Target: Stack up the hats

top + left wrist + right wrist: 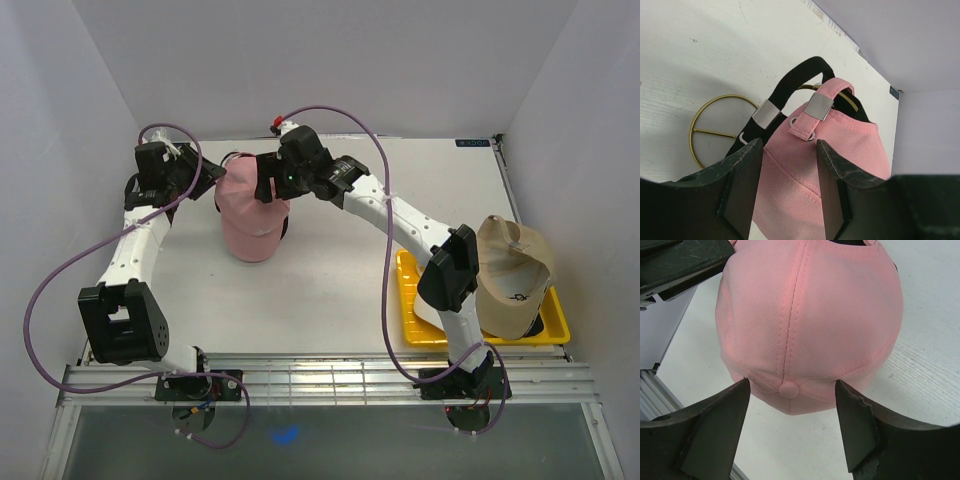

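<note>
The pink cap (252, 215) sits at the back middle of the tabletop (330, 290), its brim pointing toward the arm bases. It is pulled over a black cap (790, 85), whose strap and buckle show beneath the pink strap. Holding them up on the tabletop is the gold wire stand (715, 133). The left gripper (789, 145) straddles the rear of the pink cap with fabric filling the gap between its fingers; I cannot tell whether it pinches. The right gripper (792, 385) stands wide over the crown, a finger either side of the top button. Well apart at the right, a tan cap (515, 270) rests on the yellow tray (420, 338).
</note>
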{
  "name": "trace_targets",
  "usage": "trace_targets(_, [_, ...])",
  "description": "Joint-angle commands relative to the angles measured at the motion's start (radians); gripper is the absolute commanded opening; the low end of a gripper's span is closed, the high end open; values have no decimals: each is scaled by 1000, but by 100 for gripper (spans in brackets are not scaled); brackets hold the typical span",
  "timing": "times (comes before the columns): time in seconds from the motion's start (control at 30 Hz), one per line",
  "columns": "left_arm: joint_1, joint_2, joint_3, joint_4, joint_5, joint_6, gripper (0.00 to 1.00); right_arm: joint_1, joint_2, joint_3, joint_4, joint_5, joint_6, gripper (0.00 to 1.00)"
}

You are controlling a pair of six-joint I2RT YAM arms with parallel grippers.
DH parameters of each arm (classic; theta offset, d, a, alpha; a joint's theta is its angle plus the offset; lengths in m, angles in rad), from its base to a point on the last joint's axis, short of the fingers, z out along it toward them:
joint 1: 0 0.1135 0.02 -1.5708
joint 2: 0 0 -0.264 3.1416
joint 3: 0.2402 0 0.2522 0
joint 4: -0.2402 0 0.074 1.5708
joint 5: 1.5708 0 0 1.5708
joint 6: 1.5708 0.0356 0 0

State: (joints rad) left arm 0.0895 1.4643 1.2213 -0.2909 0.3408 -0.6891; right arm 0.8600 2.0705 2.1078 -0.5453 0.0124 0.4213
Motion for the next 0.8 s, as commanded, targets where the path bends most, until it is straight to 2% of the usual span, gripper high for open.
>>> trace_targets(0.0, [0,-12,-22,-21,10,8,56,7,5,8,61,8,16,73])
trace_targets(0.13, [0,-10,-31,-16,15,5,56,7,8,1,68,9,22,72])
trace_targets(0.37, [0,-10,-46,-10,18,3,54,8,26,-5,77,1,28,64])
trace_targets(0.63, [1,-9,-69,-4,17,5,52,11,36,-28,96,1,45,63])
trace_targets(0.77, [0,-9,-77,1,18,3,51,11,36,-20,94,12,43,52])
